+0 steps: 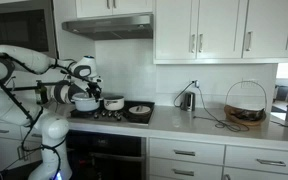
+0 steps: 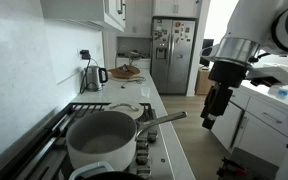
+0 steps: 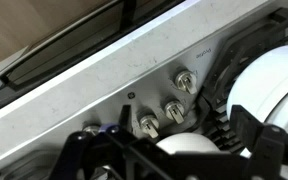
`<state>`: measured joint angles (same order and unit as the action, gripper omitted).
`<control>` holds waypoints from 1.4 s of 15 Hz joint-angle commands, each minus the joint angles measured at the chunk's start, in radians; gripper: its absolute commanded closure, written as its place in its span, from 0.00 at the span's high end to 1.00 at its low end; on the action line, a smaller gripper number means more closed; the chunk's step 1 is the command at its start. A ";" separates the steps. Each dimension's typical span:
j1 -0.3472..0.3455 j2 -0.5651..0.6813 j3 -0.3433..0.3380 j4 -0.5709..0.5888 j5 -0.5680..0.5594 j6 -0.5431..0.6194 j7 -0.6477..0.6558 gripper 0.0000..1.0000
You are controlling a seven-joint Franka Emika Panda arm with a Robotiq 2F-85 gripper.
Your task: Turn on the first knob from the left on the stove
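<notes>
My gripper (image 2: 209, 118) hangs at the right of the frame, just off the stove's front edge. As far as the wrist view shows, its fingers are apart and hold nothing. The stove (image 1: 112, 116) sits left of centre. Its knobs (image 3: 171, 110) cross mid-frame, untouched. I judge everything remains: reach, grip, twist.

Pale countertop (image 1: 184, 126) carries black stove (image 2: 84, 106) at one end. Kettle (image 1: 187, 100) near wall, wire basket (image 1: 246, 104) further along, cable (image 1: 212, 120) lying between.
</notes>
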<state>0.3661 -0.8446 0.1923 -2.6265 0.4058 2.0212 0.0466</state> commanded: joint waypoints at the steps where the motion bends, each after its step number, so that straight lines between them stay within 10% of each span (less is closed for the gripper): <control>1: -0.011 -0.001 0.007 0.003 0.007 -0.006 -0.006 1.00; 12: 0.019 0.070 0.016 0.056 0.012 -0.037 -0.049 1.00; 21: 0.063 0.361 0.075 0.244 -0.013 -0.083 -0.115 1.00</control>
<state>0.4299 -0.6221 0.2522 -2.4960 0.4046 1.9969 -0.0404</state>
